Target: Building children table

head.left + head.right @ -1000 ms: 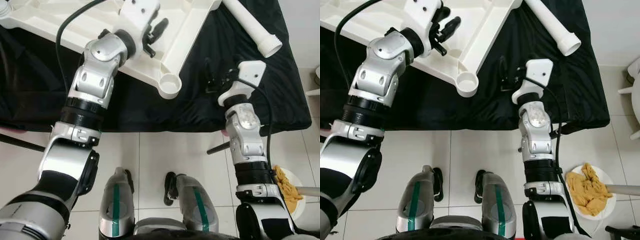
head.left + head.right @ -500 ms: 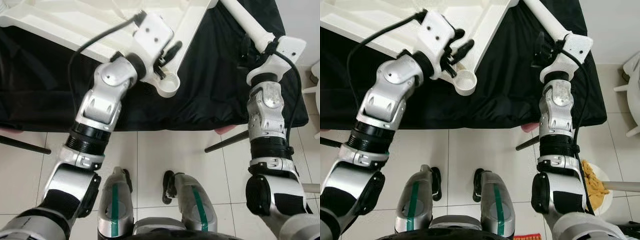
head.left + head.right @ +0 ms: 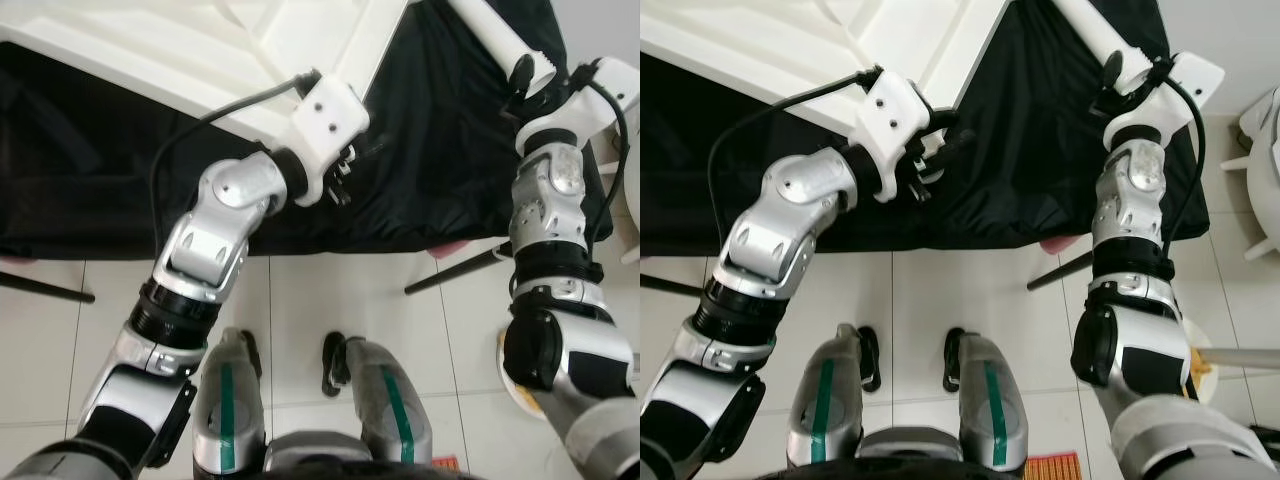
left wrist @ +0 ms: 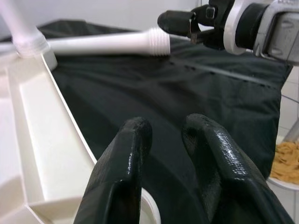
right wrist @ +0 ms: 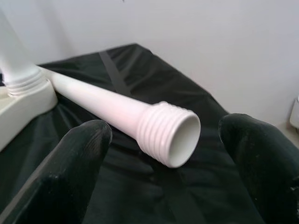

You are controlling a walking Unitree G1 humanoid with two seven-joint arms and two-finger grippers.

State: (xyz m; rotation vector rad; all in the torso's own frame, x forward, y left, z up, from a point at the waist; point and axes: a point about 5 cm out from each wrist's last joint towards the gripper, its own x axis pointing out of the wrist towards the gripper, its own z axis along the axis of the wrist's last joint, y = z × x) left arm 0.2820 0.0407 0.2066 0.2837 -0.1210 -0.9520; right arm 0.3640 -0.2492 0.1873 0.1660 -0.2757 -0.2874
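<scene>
A white plastic table top lies upside down on a black cloth. A white leg lies loose on the cloth beside its far corner. Its threaded end lies between the wide-spread fingers of my right gripper, which is open and not touching it. My left gripper hovers at the top's near corner, just above the round leg socket. Its fingers stand a little apart with nothing between them.
The black cloth covers a low platform whose front edge runs just ahead of my feet. A black rod sticks out from under it over the tiled floor. A round white dish with a yellow cloth on it sits on the floor at right, near a white chair.
My right gripper has risen from the cloth to straddle the leg's threaded end. My left gripper has slid from over the table top to its near corner socket. The camera has also shifted.
</scene>
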